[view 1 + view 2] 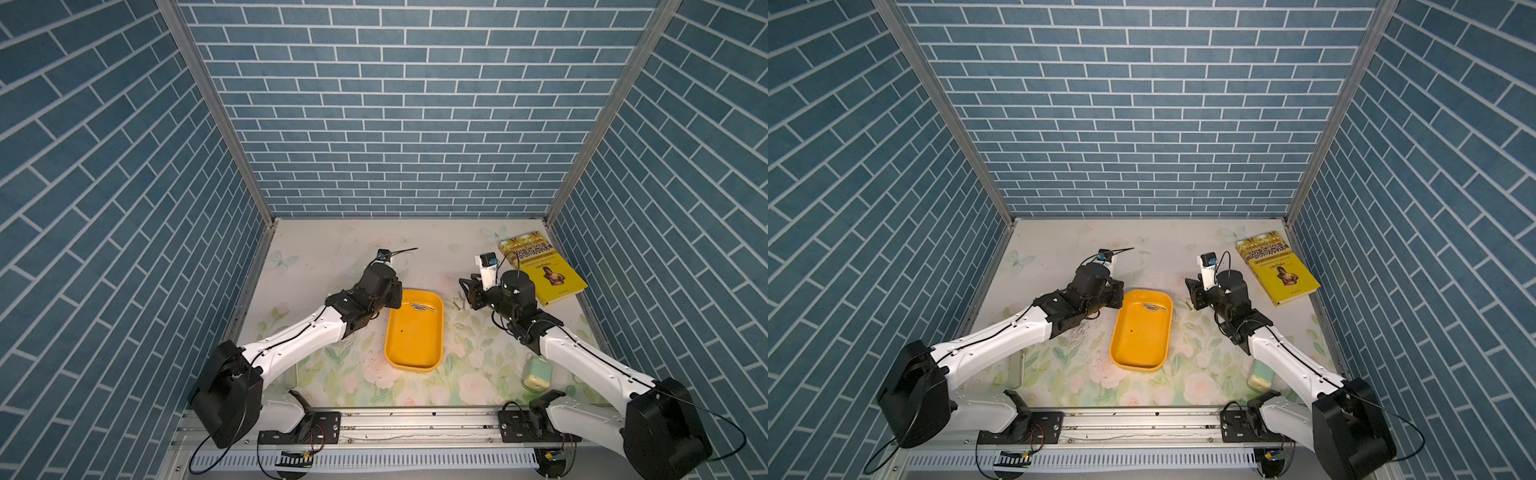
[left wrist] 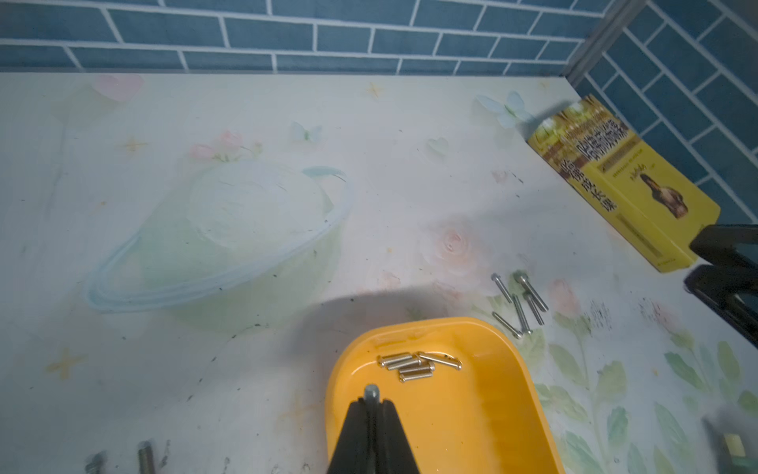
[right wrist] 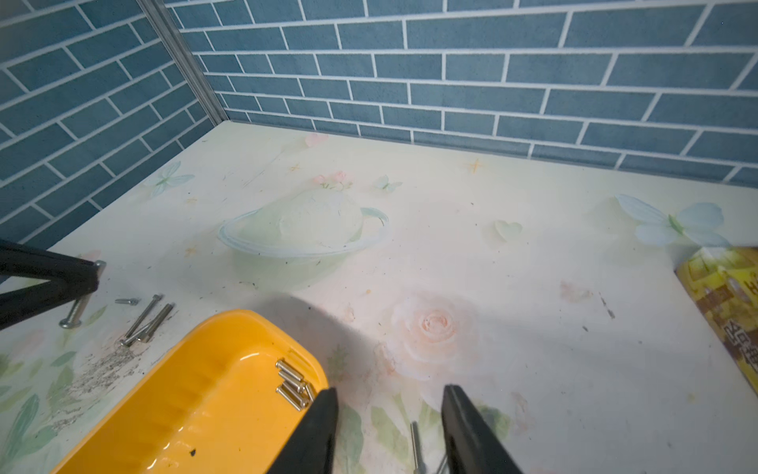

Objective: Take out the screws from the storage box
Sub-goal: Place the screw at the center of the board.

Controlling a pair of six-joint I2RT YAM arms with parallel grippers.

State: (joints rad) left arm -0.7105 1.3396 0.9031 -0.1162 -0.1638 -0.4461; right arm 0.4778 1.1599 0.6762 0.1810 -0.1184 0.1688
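The floral counter (image 1: 316, 249), enclosed by blue brick-pattern walls, carries the storage box (image 1: 415, 345), with several screws (image 1: 422, 308) clustered at its far end. The left tool (image 2: 371, 404) is clamped on one screw (image 2: 371, 390) by the box's far corner; carry it clear of the rim and lower it before releasing. The right tool (image 3: 389, 394) stands parted and empty beside the box.

A yellow book (image 1: 540, 266) and green gadget (image 1: 537, 372) lie well apart.
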